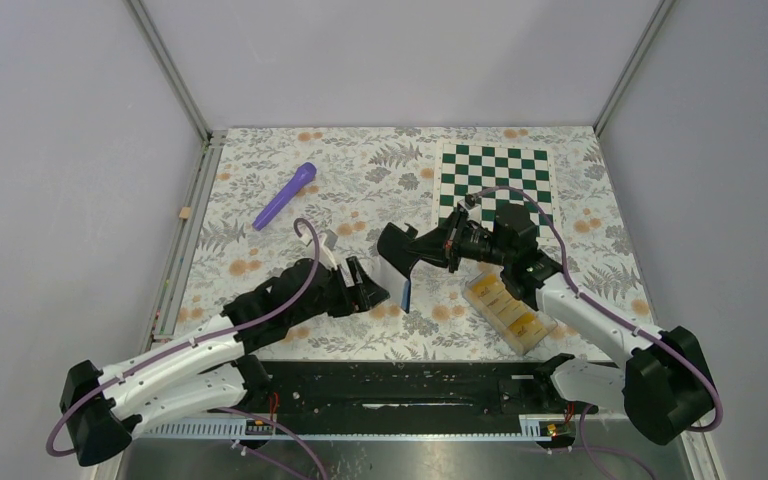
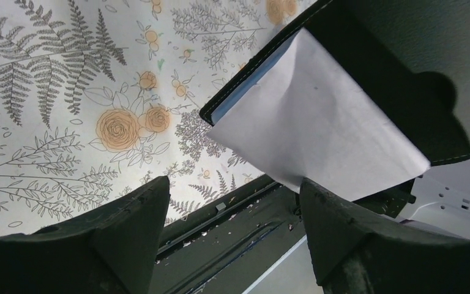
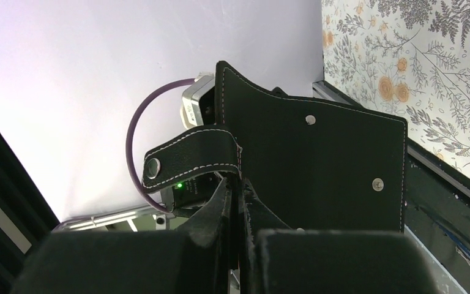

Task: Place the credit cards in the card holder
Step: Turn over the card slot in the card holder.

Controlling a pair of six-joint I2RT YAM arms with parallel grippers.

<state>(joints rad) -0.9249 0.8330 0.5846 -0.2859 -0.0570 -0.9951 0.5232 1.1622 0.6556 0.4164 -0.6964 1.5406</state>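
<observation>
Clear plastic box (image 1: 471,291): I see yellow-orange cards (image 1: 513,318) inside.
Black folding wallet (image 3: 318,165): pinched by my right pincer (image 3: 235,199).
Left pincer (image 2: 232,208): spread, empty.

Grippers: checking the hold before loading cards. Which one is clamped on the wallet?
The right gripper, shut on the black card holder; the left gripper stands open, holding nothing.
</observation>
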